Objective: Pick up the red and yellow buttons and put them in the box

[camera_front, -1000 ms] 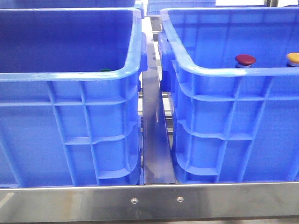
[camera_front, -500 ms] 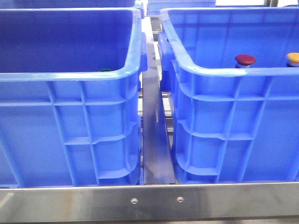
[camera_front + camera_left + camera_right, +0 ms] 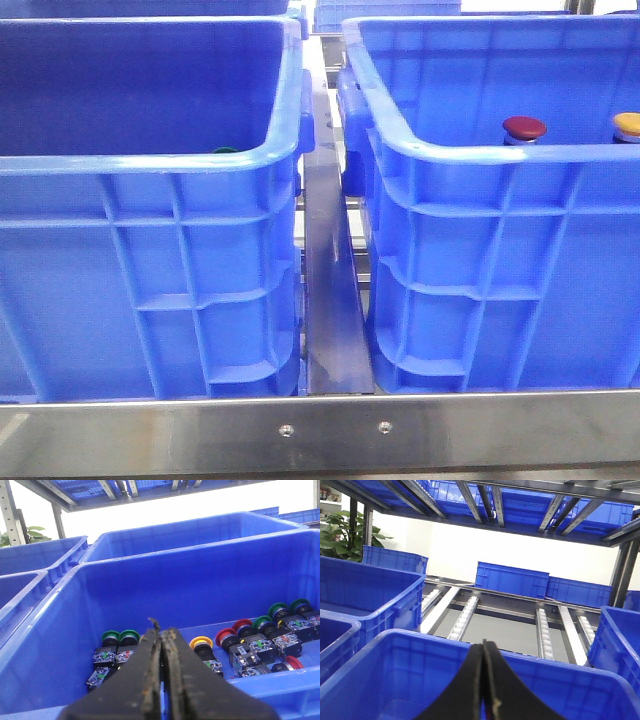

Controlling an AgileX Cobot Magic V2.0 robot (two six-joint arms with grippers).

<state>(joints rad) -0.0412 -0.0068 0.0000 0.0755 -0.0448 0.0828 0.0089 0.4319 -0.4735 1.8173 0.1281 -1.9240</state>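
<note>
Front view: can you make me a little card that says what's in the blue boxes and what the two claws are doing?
left crate: blue; a green cap just peeks over its near rim
right crate: blue; beside the left one, with a metal rail between them
red button: inside the right crate, cap showing above the rim
yellow button: inside the right crate, at the picture's right edge
left claw: shut, holding nothing
right claw: shut, holding nothing

Even light is filling the front view, glare streaking the steel rail [image 3: 320,430]. Both wrist views are blowing out to white behind; the near pincer [image 3: 162,680] is blurring.
</note>
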